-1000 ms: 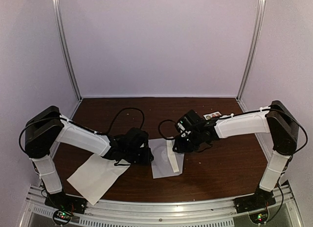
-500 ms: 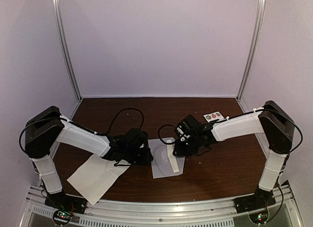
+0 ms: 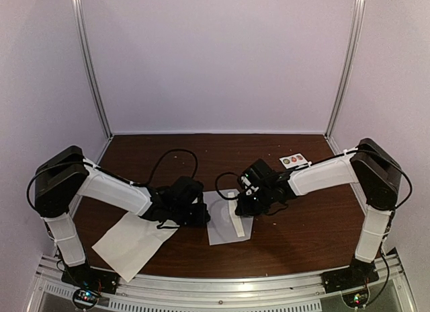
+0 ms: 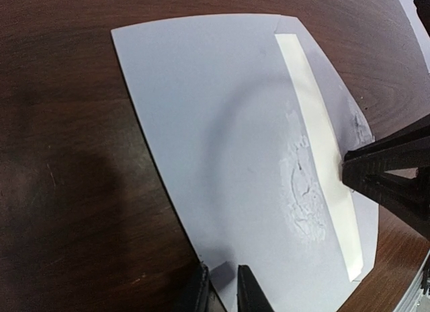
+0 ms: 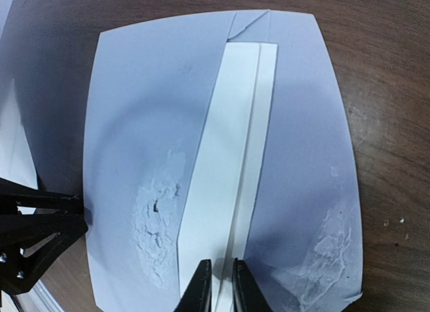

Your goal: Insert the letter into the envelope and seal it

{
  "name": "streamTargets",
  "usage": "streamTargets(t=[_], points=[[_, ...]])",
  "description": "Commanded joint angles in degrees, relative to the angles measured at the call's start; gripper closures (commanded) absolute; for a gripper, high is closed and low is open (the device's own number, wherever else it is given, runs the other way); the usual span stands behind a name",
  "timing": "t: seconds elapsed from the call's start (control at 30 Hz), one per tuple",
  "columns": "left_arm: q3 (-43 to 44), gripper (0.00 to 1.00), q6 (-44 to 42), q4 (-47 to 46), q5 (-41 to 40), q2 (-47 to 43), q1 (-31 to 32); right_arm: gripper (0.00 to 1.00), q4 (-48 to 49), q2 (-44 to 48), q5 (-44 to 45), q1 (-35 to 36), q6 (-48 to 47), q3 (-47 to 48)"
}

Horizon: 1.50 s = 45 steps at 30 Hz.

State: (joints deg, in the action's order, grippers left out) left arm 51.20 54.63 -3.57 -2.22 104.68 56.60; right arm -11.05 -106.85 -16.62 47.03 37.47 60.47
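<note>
Top external view, starting at my left: a plain white sheet [image 3: 131,241] lies under my left forearm, to the near side and outboard of my left gripper [image 3: 205,218], and has no part in this step. My left gripper sits low at the left edge of the envelope [image 3: 220,228]. In the left wrist view the left gripper's [image 4: 223,285] jaws are nearly together with that edge of the envelope [image 4: 215,124] showing in the thin gap. I cannot tell whether the pads actually bite the paper.

From that gripper the envelope spreads ahead and to the right, flat on the table [image 3: 302,224], squarely between my two arms. On its right half lies a folded white strip [image 3: 238,223], which I take to be the letter. Its long axis runs near to far across the table, crosswise to my left gripper's reach.

My right gripper [image 3: 242,206] is right on the strip. In the right wrist view the strip [image 5: 222,157] runs straight away from my right gripper [image 5: 220,285], whose jaws are narrowed astride its raised crease. Whether they have clamped it I cannot tell either.

So the right arm is the nearer one for the letter, and the left looks placed to steady the envelope. A sticker card [image 3: 292,161] lies behind my right gripper, well apart.
</note>
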Motion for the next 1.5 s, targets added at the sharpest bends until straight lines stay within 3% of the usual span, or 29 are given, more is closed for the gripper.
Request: streamTargets(t=[0.0, 0.53, 1.27, 1.47], points=[[-0.39, 0.84, 0.27, -1.17, 1.03, 1.56, -0.26, 0.88, 0.5, -1.46, -0.5, 0.34, 0.16, -0.53], [-0.15, 0.85, 0.22, -2.14, 2.12, 2.1, -0.26, 0.94, 2.85, -2.64, -4.2, 1.02, 1.06, 0.0], [-0.05, 0.87, -0.09, -3.52, 4.24, 2.32, -0.24, 0.95, 3.46, -3.82, -5.3, 2.46, 1.88, 1.98], [-0.32, 0.84, -0.56, -2.48, 0.65, 0.11, -0.26, 0.92, 2.48, -2.75, -3.15, 2.5, 1.73, 1.94]])
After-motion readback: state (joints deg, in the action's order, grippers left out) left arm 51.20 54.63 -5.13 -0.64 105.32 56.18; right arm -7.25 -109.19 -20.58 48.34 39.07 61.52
